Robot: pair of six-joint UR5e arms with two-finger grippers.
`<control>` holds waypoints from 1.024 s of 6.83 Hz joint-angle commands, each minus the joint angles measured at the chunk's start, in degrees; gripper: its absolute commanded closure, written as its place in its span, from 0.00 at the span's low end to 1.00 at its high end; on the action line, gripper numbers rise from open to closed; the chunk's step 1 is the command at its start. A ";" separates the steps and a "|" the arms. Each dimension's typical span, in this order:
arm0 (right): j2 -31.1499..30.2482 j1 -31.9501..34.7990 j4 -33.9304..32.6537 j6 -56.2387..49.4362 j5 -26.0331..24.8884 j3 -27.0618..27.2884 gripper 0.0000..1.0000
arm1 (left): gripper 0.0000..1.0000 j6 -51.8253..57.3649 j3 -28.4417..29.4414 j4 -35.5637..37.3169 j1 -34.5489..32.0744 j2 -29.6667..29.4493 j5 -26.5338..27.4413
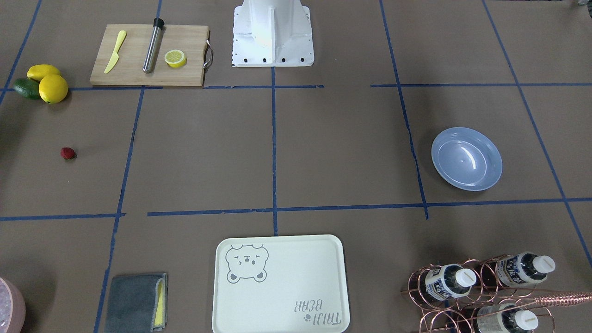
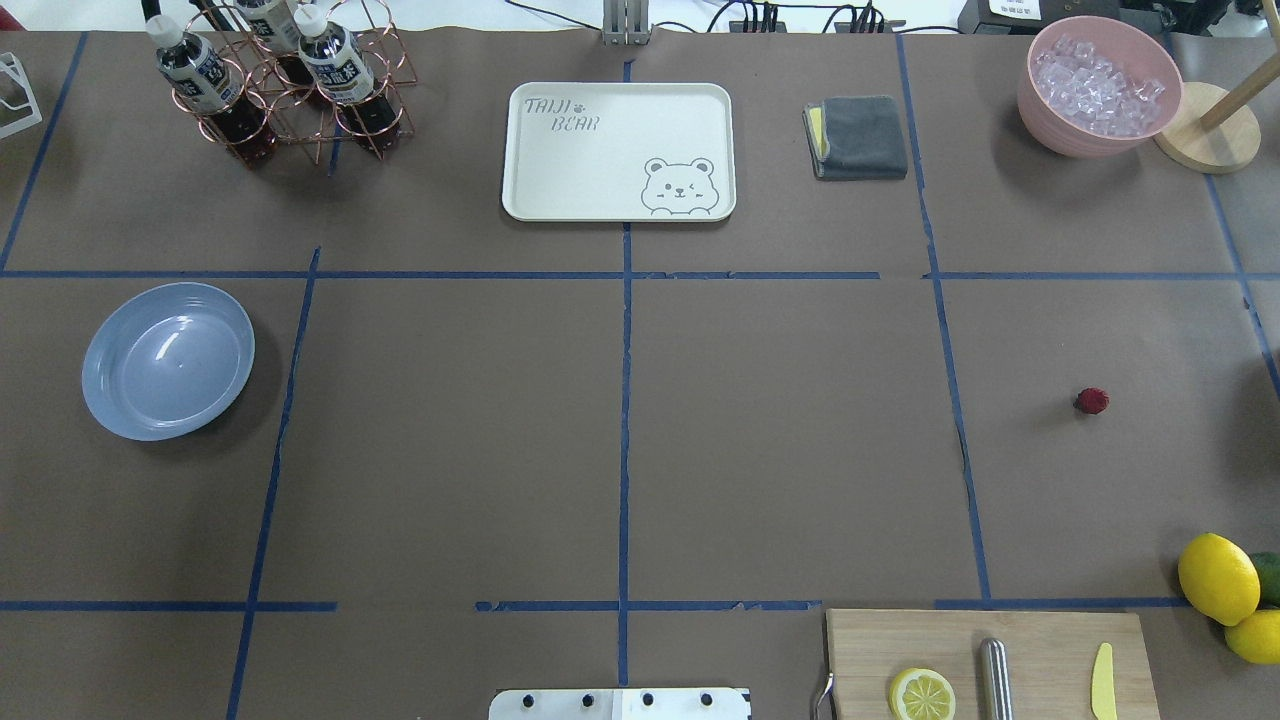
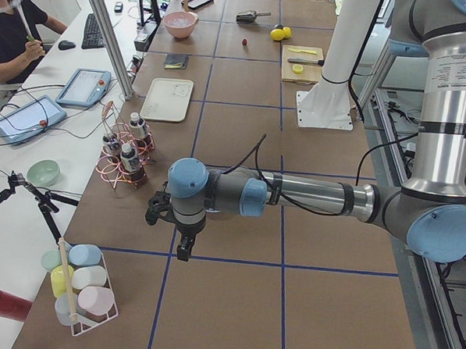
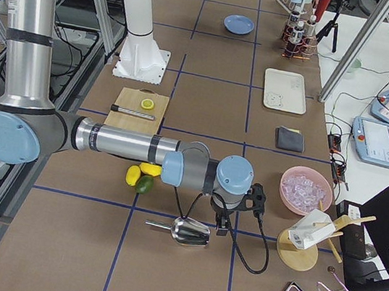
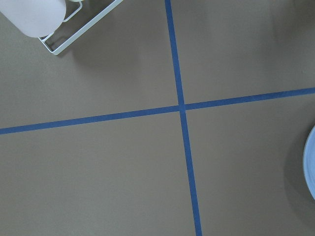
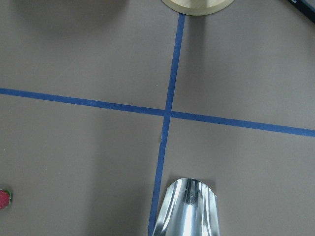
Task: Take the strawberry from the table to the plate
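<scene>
The strawberry (image 2: 1092,401) lies alone on the brown table (image 2: 780,450), far right in the overhead view; it also shows in the front view (image 1: 68,153) and at the right wrist view's left edge (image 6: 4,199). The pale blue plate (image 2: 168,360) sits empty at the far left (image 1: 466,158), its rim just inside the left wrist view (image 5: 312,167). Only the side views show the grippers. My left gripper (image 3: 184,248) hangs over the table's left end, my right gripper (image 4: 220,226) over the right end beside a metal scoop (image 4: 192,231). I cannot tell whether either is open or shut.
A cutting board (image 2: 985,660) with a lemon half, a metal rod and a yellow knife lies near the base. Lemons (image 2: 1218,578) sit right of it. A bear tray (image 2: 618,150), grey cloth (image 2: 858,137), bottle rack (image 2: 280,80) and pink ice bowl (image 2: 1100,85) line the far edge.
</scene>
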 commanded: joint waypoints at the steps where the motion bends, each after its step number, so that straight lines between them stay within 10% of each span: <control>1: -0.04 0.00 -0.04 0.09 0.00 0.00 0.00 | 0.00 -0.10 -0.09 0.00 0.00 0.00 0.00; 5: 0.05 0.00 0.05 1.13 0.27 0.44 0.00 | 0.00 -11.23 -3.51 -4.37 4.62 1.05 -2.98; 7: 0.05 0.00 0.05 1.76 0.27 0.44 0.00 | 0.00 -29.70 -3.78 -21.42 15.05 4.80 -2.81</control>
